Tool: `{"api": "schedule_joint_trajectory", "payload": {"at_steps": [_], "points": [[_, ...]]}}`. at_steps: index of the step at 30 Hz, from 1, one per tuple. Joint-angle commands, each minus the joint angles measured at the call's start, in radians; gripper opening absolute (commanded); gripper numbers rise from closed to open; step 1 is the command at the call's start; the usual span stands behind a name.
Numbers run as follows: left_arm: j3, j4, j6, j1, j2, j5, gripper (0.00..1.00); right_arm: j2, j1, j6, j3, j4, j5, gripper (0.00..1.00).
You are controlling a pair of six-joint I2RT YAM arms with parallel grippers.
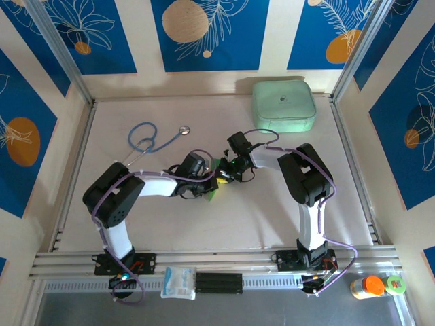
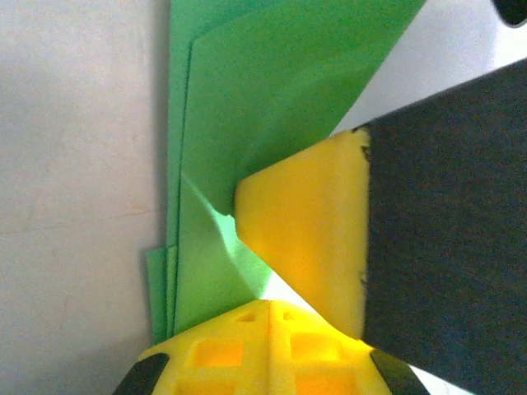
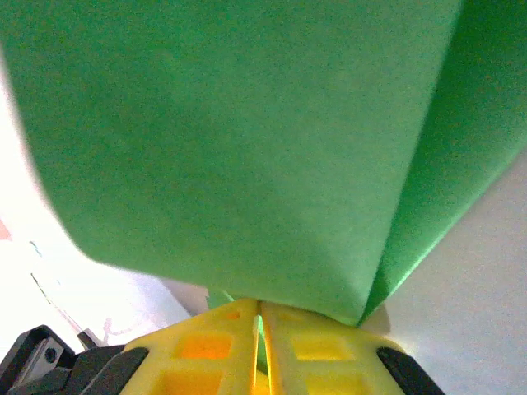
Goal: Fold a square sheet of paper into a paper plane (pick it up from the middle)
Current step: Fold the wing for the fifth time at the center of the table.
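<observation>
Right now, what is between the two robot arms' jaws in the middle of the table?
The creased green paper. Right wrist view: it is at the slightly open right jaws. Left wrist view: it reaches the closed left jaws.

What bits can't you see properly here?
- Top view: the green paper is mostly hidden under both arms, so its folded shape can't be told.
- Right wrist view: the paper, at the slightly open right pincer, is too close, blurry and cut off by the edges.
- Left wrist view: the right pincer's black body covers the paper's right side. Whether the shut left pincer really nips the paper is unclear.
</observation>
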Motion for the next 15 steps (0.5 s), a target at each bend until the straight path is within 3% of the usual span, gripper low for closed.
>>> {"api": "schedule_joint_trajectory", "payload": {"at_steps": [1,15], "points": [[-0.01,-0.074,0.033,-0.001,0.017,-0.021,0.01,0.055,0.001,0.019,-0.042,-0.119,0.077,0.15],[-0.126,-0.302,0.059,-0.069,-0.168,0.021,0.0,0.068,-0.002,0.02,-0.027,-0.144,0.1,0.14]]}}
